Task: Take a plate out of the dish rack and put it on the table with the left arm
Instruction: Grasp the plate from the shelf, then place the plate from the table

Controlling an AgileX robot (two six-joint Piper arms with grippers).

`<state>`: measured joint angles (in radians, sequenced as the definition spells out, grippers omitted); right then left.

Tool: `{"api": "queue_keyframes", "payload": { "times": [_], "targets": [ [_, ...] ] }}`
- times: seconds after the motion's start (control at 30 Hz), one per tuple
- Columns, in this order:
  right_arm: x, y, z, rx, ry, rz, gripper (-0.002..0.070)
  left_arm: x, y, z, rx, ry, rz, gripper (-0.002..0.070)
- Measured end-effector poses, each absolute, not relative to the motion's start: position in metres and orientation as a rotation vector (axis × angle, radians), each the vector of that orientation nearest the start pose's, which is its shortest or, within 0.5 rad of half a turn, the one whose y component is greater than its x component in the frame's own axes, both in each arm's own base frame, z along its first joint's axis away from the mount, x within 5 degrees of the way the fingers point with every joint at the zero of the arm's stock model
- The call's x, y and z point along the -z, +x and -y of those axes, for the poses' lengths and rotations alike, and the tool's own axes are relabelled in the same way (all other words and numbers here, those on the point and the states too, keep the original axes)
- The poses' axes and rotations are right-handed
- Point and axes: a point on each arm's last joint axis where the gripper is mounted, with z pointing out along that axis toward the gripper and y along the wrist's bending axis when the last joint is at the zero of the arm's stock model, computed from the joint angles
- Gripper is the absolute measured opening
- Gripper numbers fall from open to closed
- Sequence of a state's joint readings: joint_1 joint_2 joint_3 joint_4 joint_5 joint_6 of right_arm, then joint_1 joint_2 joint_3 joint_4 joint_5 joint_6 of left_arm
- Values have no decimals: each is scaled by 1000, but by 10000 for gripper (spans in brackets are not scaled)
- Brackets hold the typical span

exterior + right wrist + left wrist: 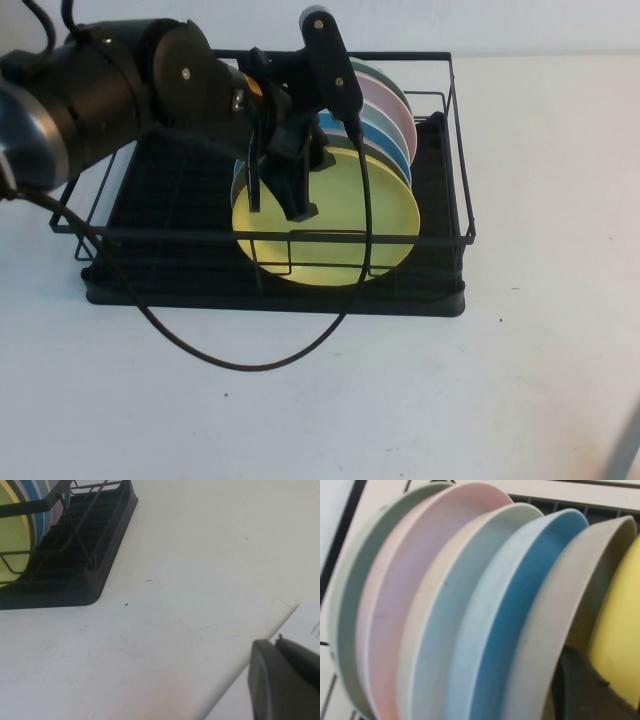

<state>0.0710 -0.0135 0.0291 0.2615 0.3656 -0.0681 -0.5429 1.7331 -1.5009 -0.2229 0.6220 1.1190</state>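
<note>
The black dish rack (440, 240) stands at the back middle of the white table (520, 380), holding several upright plates. The pale-yellow plate (340, 225) is the front one, facing me. The left arm (110, 90) reaches over the rack from the left. My left gripper (277, 198) points down at the yellow plate's upper left part, its two fingers apart. In the left wrist view one black finger (585, 695) lies against the yellow plate (620, 630). My right gripper (285, 680) hangs over the table's near right edge, fingers together and empty.
Behind the yellow plate stand a bright blue plate (520, 620), a pale grey-blue plate (455, 630), a pink one (405, 595) and a greenish one (345, 610). The left arm's own black cable (240, 362) hangs in the air in front of the rack. A white sheet (310, 625) lies near the right gripper.
</note>
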Motion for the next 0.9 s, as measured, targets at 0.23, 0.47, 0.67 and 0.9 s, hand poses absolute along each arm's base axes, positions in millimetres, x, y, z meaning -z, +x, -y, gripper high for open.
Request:
{"api": "queue_keyframes", "payload": {
  "times": [0.23,0.47,0.67,0.9],
  "targets": [
    [-172,52,-12,-258,34,-1860,-20,-348,329,209,-131,1572,-1561,36],
    [-172,52,-12,-258,34,-1860,-20,-405,297,189,-173,1454,-1450,30],
    [-172,52,-12,-258,34,-1860,-20,-457,252,162,77,1064,-1592,30],
    [-172,52,-12,-258,34,-1860,-20,-428,224,140,334,875,-2104,30]
  ]
}}
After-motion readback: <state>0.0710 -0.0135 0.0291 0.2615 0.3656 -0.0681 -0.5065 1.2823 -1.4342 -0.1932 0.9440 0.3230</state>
